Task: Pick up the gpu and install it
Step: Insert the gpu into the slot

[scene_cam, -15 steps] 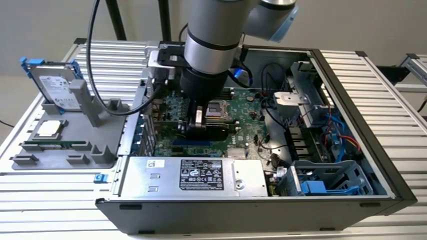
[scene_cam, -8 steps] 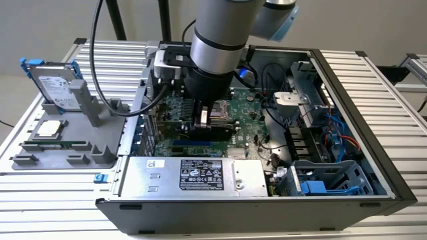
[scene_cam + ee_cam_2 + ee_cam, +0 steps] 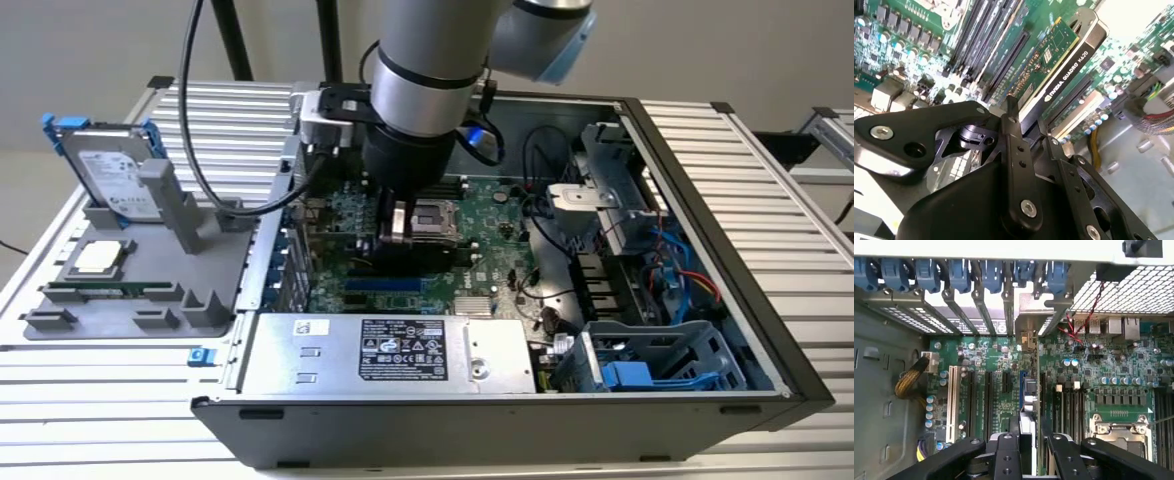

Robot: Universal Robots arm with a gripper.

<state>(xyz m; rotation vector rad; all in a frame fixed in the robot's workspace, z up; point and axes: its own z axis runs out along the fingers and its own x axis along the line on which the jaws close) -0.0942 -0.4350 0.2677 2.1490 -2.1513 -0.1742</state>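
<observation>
I find white lettering along the black edge of my gpu [image 3: 1070,74], a white printed label on the near power supply [image 3: 400,352], and another on the hard drive [image 3: 114,172] at the exterior view's left, both too fine to read.

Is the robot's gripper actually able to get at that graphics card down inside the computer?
Yes, it seems so: the gripper already looks shut on the gpu, holding it edge-down above the motherboard's slots. The open case leaves the arm free to reach in from above.
</observation>
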